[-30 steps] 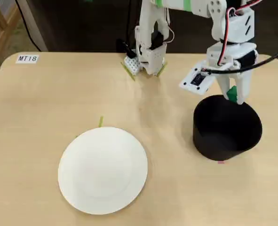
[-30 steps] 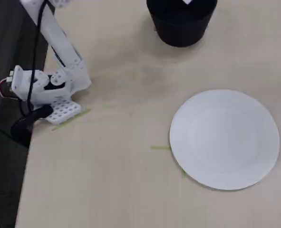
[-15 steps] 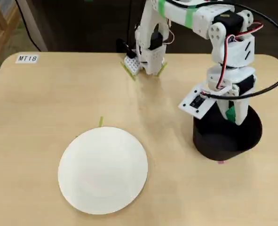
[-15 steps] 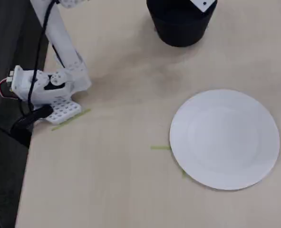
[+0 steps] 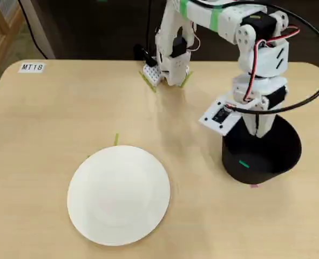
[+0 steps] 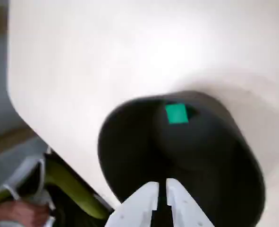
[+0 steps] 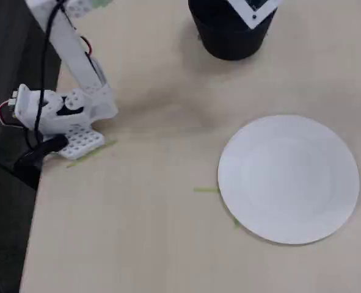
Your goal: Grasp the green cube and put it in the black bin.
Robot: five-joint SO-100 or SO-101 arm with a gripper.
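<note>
Green cube (image 6: 176,113) is the thing to find, but I go by size: the pale wooden table (image 5: 51,118) spreads widest, and the white arm (image 5: 256,48) bends over its far right side in a fixed view. The white plate (image 5: 119,194) lies bare, well apart from the black bin (image 5: 262,154). The gripper (image 6: 162,191) hangs over the bin's mouth, its white fingers (image 6: 146,201) nearly together and holding nothing. Smallest of all, the cube lies down inside the bin, apart from the fingers.
</note>
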